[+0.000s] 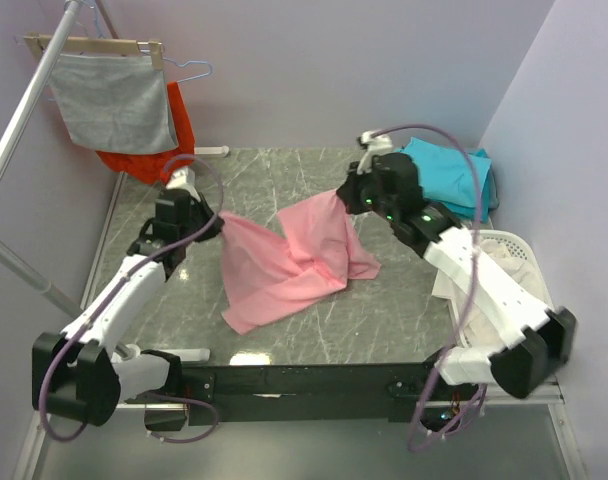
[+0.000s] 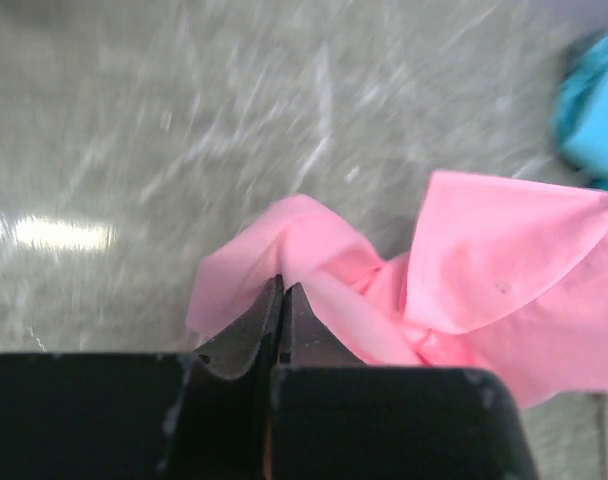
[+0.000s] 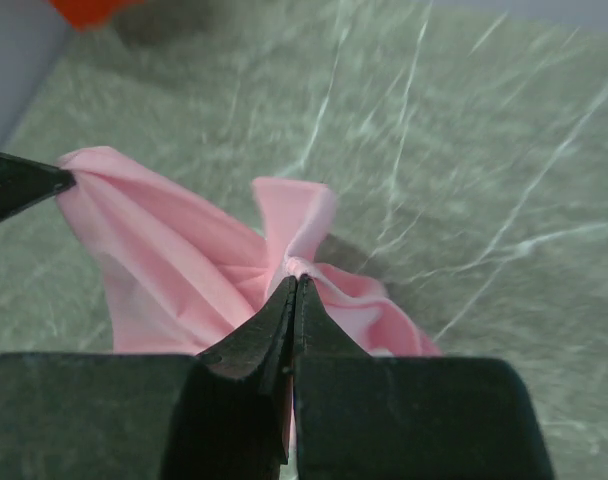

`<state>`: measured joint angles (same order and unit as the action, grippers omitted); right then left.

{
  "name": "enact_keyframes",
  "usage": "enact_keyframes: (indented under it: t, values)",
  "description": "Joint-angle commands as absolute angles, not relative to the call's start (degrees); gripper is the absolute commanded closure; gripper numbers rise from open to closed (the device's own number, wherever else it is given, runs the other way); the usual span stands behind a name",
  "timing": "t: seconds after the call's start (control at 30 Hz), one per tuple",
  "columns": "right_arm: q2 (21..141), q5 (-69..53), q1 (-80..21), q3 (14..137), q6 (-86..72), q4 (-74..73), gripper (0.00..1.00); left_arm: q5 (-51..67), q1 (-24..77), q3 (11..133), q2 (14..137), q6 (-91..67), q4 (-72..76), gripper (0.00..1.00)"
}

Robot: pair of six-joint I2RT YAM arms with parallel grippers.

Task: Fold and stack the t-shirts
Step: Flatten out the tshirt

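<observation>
Currently: spreading step, pink tee, no fold made yet as far as I can judge.

- Left end effector (image 2: 282, 288): fingers pressed together on a bunched edge of the pink t-shirt (image 1: 294, 260); cloth pinched at the tips.
- Right end effector (image 3: 294, 282): likewise clamped on a gathered pinch of the same shirt, at its far right corner.
- Shirt hangs between the two grips. Both pinched corners are raised, the middle sags, and the lower hem lies crumpled on the worktop (image 1: 384, 310), mid-table. It is creased and twisted, not flat. The chest mark cannot be made out here.
- Teal t-shirts (image 1: 449, 172): folded and stacked at the far right corner of the worktop, behind the right arm, apart from the pink one. Already done, by the look of it.
- White basket (image 1: 514, 250) sits at the right edge. Grey cloth (image 1: 114, 100) and orange-red garment (image 1: 144, 165) hang on the rack at the far left, not involved.

Judgement: partway through the task, with the teal shirts already stacked. The next move calls for drawing the two grips apart until the edge between them goes taut, then lowering the shirt flat.

Risk: thin cotton may slip from a narrow pinch, or the twist may stay in.
</observation>
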<state>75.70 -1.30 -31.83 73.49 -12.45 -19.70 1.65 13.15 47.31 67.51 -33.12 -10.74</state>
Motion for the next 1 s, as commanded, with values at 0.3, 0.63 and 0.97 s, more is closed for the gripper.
enact_keyframes:
  t: [0.3,0.63,0.97]
  values:
    - [50.02,10.28,-31.47,81.03,-12.74,-30.40,1.00,-5.80,12.48,77.42,52.49,-24.35,-35.15,0.99]
    - [44.12,3.54,-31.46,73.41,-17.66,-39.20,1.00,-2.21,12.48,69.01,46.05,-27.68,-38.85,0.99]
    - [48.15,8.51,-31.38,67.57,-17.59,-36.65,1.00,4.75,12.48,61.67,56.85,-30.42,-26.63,0.99]
